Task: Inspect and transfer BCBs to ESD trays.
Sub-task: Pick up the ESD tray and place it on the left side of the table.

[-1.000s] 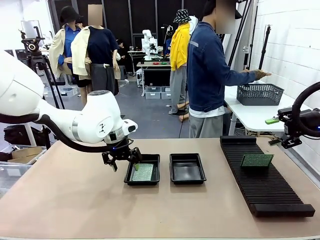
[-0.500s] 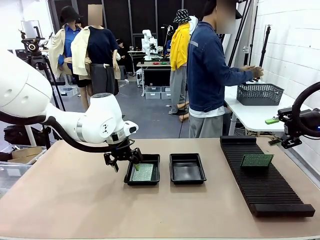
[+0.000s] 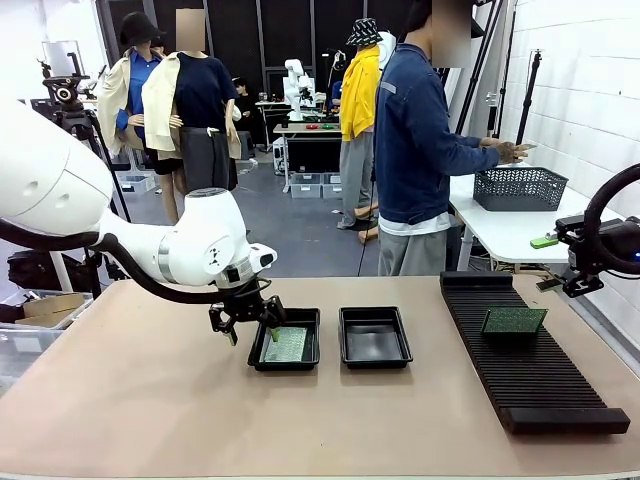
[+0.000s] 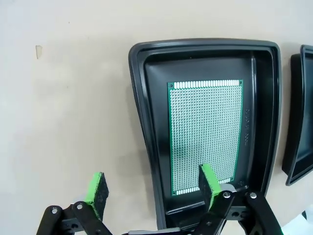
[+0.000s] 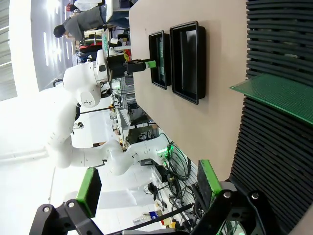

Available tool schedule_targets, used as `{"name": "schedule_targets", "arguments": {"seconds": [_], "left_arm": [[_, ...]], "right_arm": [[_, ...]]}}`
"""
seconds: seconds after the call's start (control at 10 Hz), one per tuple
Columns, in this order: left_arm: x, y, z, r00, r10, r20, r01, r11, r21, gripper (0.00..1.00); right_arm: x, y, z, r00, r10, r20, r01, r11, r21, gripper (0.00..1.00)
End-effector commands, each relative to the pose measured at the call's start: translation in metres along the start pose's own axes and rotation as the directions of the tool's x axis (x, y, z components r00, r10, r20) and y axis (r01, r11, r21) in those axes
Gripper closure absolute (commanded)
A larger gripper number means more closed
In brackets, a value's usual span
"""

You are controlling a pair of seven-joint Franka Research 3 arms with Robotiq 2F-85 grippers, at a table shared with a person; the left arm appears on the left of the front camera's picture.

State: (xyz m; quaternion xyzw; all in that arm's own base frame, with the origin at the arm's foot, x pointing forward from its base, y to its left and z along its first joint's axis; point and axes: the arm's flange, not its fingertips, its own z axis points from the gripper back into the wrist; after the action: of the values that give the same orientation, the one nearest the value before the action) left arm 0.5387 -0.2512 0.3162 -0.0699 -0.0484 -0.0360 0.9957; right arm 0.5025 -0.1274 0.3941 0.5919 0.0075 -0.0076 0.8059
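Note:
Two black ESD trays sit side by side mid-table. The left tray holds a green BCB lying flat; the right tray is empty. My left gripper hangs open over the left tray's outer rim. One of its fingertips is above the board's near end and the other is over bare table; it holds nothing. A second BCB stands tilted in the ribbed rack. My right gripper is open and empty, high at the rack's far right.
The long black slotted rack fills the table's right side. A person stands at the far edge, turned toward a white side table with a dark mesh basket. Bare tabletop lies in front of the trays and to their left.
My left gripper has edged slightly to the right beside the left tray, with its jaws still apart. The person's hand has shifted above the basket. The right arm has not moved.

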Motion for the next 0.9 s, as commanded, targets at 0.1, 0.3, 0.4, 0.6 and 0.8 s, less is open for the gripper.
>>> {"name": "schedule_targets", "arguments": {"seconds": [0.1,0.3,0.4,0.6,0.8], "left_arm": [[0.0093,-0.0028,-0.0006,0.999,0.032,-0.017,-0.032,0.999,-0.01,0.18],[0.0102,-0.0017,-0.0001,0.999,0.03,-0.019,-0.03,0.999,-0.015,0.4],[0.0106,-0.0006,-0.0001,0.999,0.031,-0.019,-0.031,0.999,-0.02,0.53],[0.0118,0.0009,0.0,0.999,0.028,-0.02,-0.029,0.999,-0.025,0.87],[0.0131,0.0015,0.0005,0.999,0.028,-0.023,-0.029,0.999,-0.026,1.0]], "right_arm": [[0.0038,0.0012,-0.0002,1.0,0.005,-0.003,-0.005,1.0,-0.003,0.0],[0.0038,0.0012,-0.0002,1.0,0.005,-0.003,-0.005,1.0,-0.003,0.0],[0.0038,0.0012,-0.0002,1.0,0.005,-0.003,-0.005,1.0,-0.003,0.0],[0.0038,0.0012,-0.0002,1.0,0.005,-0.003,-0.005,1.0,-0.003,0.0],[0.0038,0.0012,-0.0002,1.0,0.005,-0.003,-0.005,1.0,-0.003,0.0]]}}
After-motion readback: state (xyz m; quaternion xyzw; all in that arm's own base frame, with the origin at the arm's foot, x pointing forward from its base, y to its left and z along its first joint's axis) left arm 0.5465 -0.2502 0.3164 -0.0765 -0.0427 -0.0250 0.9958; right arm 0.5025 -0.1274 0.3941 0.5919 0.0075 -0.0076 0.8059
